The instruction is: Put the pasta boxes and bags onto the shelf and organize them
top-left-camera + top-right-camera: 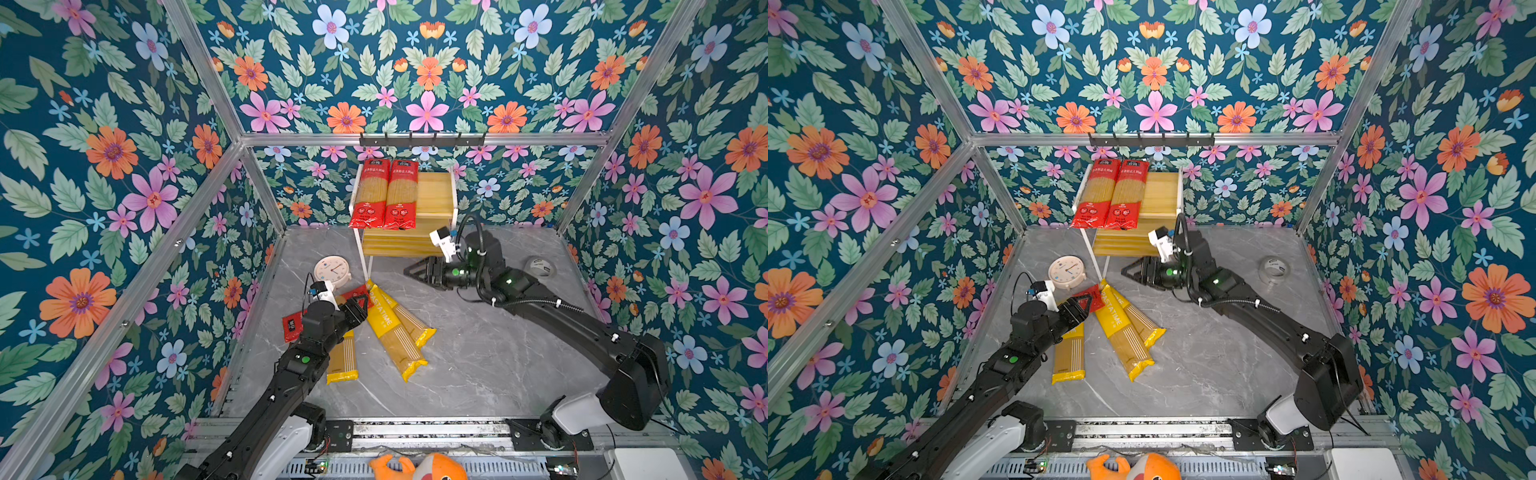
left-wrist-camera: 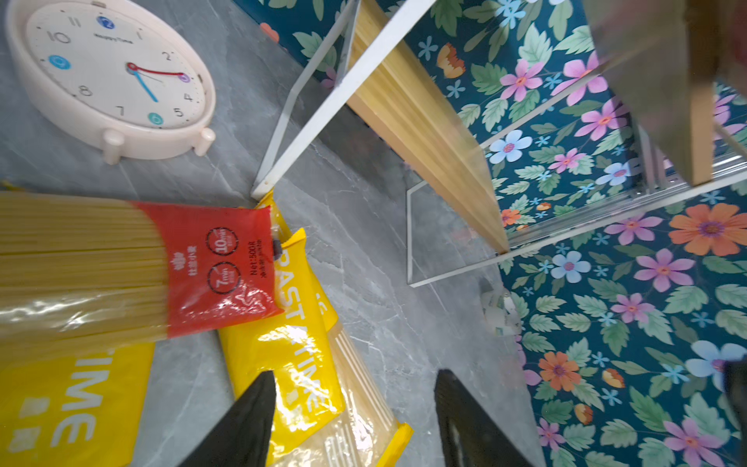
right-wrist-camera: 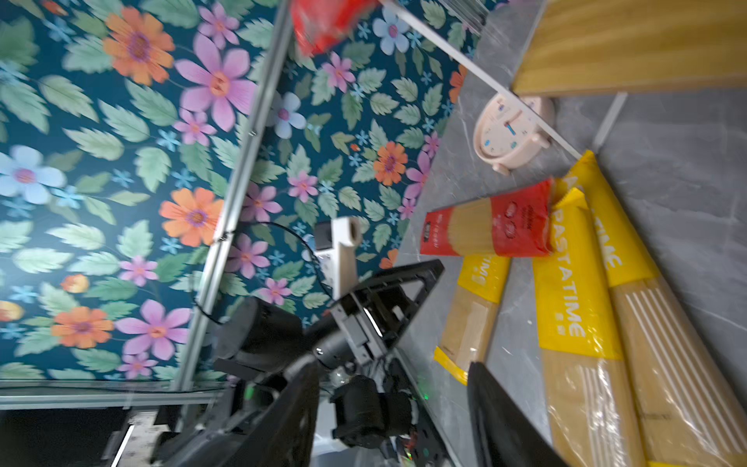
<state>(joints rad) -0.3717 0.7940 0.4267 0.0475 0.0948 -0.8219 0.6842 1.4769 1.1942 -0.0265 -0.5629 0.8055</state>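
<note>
Red-ended packet (image 1: 293, 326), clear middle, lies near the tabletop's (image 1: 478, 365) left edge, one end over three yellow PASTATIME packets (image 1: 392, 336) fanned from the shelf (image 1: 434, 195) leg. Two shelved red packets (image 1: 371, 193) sit side by side on the top board's left half. Grey marble top, floral walls. Left gripper (image 1: 365, 300) is spread over the loose red end, pinching nothing. Right gripper (image 1: 409, 270) is spread and empty before the lower board.

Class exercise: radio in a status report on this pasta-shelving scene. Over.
Left gripper, right gripper open, empty. Two red packets on shelf top; one red packet, three yellow packets on table. Clock beside shelf leg.
</note>
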